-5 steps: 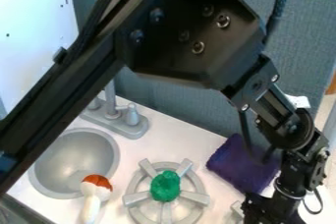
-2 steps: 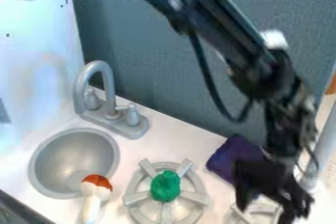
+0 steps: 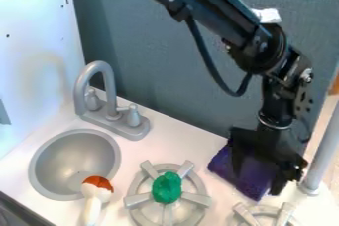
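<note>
Over the purple cloth (image 3: 255, 183) at the right of the counter hangs my gripper (image 3: 257, 180), open, its fingers apart with purple fabric visible between them. Whether they touch the cloth cannot be told. Part of the cloth is hidden behind the gripper. Left of it, a green lumpy object (image 3: 167, 188) lies at the centre of a grey stove burner (image 3: 138, 200). A white-handled toy with an orange-red top (image 3: 98, 182) leans at the sink's lower right edge.
The grey sink (image 3: 74, 163) is at the left, with a curved faucet (image 3: 83, 91) behind it. A second burner (image 3: 265, 215) sits at the bottom right, near an upright grey post (image 3: 321, 155). A blue-grey panel (image 3: 152, 56) stands along the back.
The arm's upper part has drawn back toward the top edge, uncovering the faucet. My gripper has moved up and left in view from near the right burner to over the cloth.
</note>
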Controlling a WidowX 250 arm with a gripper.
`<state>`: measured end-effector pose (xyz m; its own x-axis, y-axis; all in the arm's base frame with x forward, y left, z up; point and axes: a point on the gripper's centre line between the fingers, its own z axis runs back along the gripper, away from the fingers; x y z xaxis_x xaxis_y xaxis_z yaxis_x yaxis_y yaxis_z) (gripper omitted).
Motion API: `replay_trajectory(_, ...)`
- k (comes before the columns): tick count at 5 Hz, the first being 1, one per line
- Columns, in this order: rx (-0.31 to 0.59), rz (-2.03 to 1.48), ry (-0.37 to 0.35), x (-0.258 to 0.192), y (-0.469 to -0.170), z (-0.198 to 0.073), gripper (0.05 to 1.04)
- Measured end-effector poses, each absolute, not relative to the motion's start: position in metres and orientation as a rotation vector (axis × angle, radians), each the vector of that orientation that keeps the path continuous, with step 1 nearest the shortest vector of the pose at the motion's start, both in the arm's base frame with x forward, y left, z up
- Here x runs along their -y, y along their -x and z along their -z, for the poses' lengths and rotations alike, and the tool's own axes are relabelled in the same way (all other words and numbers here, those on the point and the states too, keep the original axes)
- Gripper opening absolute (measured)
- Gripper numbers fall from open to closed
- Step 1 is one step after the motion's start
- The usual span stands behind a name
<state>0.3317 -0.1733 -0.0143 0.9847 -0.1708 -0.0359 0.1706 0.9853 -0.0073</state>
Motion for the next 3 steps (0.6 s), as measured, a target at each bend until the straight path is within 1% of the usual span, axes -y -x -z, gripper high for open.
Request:
replay_trajectory(1,-0.014,0.177,-0.073,0.156,-0.35,0.027,0.999)
replay_trajectory(2,0.009,0.193,-0.176,0.142,-0.361,0.036,0.999)
replay_trajectory(3,0.038,0.23,-0.155,0.141,-0.369,0.044,0.999)
